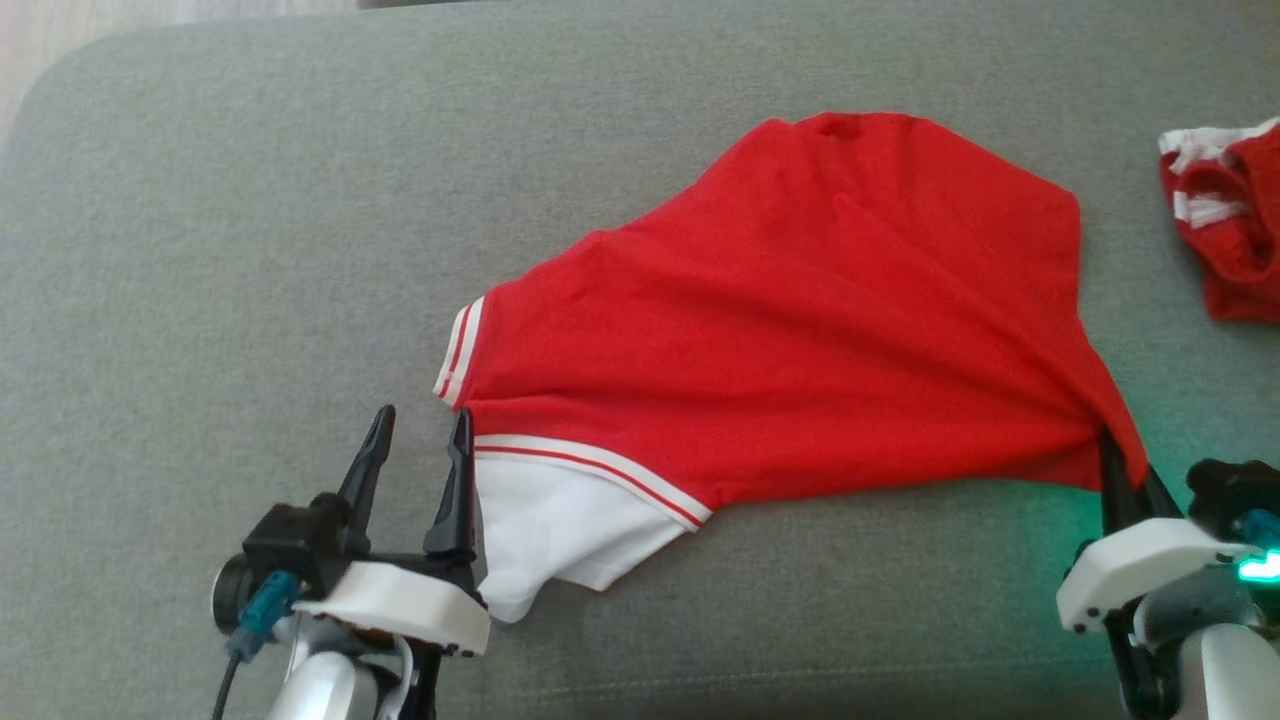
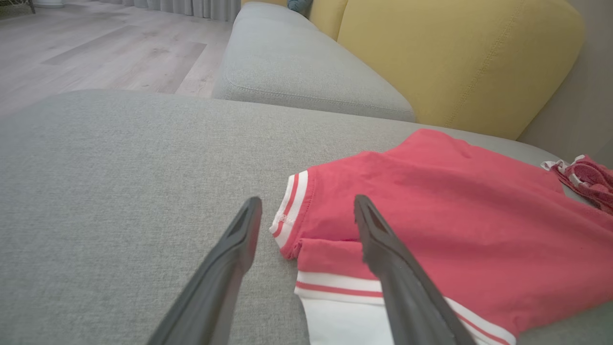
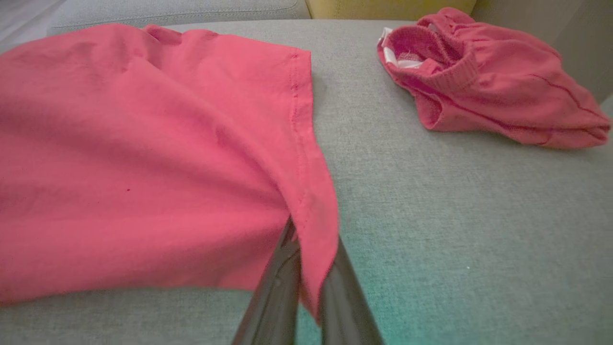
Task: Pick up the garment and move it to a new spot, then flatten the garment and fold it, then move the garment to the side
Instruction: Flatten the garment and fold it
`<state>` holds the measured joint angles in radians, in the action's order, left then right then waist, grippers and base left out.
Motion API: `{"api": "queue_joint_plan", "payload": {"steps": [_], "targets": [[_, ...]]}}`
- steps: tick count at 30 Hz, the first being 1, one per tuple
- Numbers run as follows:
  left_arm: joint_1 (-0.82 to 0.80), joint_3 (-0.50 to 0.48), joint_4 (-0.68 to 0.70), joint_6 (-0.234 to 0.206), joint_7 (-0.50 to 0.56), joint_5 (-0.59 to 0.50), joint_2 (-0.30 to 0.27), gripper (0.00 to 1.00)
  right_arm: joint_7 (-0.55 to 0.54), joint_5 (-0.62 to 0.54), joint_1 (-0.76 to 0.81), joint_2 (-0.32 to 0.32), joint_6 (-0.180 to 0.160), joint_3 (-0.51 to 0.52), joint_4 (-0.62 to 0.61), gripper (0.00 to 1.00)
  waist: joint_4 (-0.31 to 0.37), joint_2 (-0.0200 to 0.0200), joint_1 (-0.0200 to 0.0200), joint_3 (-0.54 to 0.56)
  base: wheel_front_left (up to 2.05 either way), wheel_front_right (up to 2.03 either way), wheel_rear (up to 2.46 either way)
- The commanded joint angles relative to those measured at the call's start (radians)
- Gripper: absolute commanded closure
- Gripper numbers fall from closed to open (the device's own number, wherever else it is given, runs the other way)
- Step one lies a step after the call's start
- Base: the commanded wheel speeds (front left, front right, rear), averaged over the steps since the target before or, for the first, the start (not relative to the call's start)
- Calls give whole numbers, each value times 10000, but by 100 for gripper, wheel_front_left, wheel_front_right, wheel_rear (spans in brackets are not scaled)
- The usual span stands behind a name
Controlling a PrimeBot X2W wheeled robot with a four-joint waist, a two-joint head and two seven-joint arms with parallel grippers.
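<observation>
step: flatten | right gripper (image 1: 1122, 462) clamped on garment (image 1: 800, 330) corner | left gripper (image 1: 423, 415) wide open, empty, beside its striped cuff (image 1: 458, 352) | we'd pinch there, then pull taut evenly

a grey sofa seat (image 1: 250, 250) of woven fabric spreads wide, with a rounded corner at the far left. near its right edge lies a crumpled red cloth (image 1: 1235, 230) with white striped trim, bunched in a heap, its ribbed opening turned upward. beyond the seat stands a second grey cushion (image 2: 297, 62), and just beside that a yellow back cushion (image 2: 455, 52). pale wood floor (image 2: 96, 48) runs off to the left, reaching a grey curtain (image 2: 191, 7) at the far end.
</observation>
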<state>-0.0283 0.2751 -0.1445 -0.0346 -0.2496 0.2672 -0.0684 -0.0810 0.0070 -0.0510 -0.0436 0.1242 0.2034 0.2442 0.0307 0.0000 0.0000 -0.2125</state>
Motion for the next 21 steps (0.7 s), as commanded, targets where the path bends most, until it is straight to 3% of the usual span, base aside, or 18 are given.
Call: {"api": "queue_joint_plan", "payload": {"steps": [1,2,12,17,21], "targets": [[-325,-380,316,-4,-122,-105,10,0,3,-111,-242,-66,65,-164,-245,55,77,0,0,34,0,0,0],[-318,-386,314,1,-122,-125,13,0,25,-144,-243,-66,65,-135,-237,0,127,0,0,63,0,0,0],[-183,-356,318,60,-122,-181,70,0,185,-312,238,-66,65,413,-1285,0,452,0,0,275,0,0,0],[-189,-228,274,125,-122,-205,97,0,-157,-484,-130,-87,65,-616,-1803,0,298,0,0,299,0,0,0],[-224,-179,265,119,-122,-211,116,0,-625,-524,-799,-457,65,-1595,-1385,0,11,0,0,251,0,0,0]]}}
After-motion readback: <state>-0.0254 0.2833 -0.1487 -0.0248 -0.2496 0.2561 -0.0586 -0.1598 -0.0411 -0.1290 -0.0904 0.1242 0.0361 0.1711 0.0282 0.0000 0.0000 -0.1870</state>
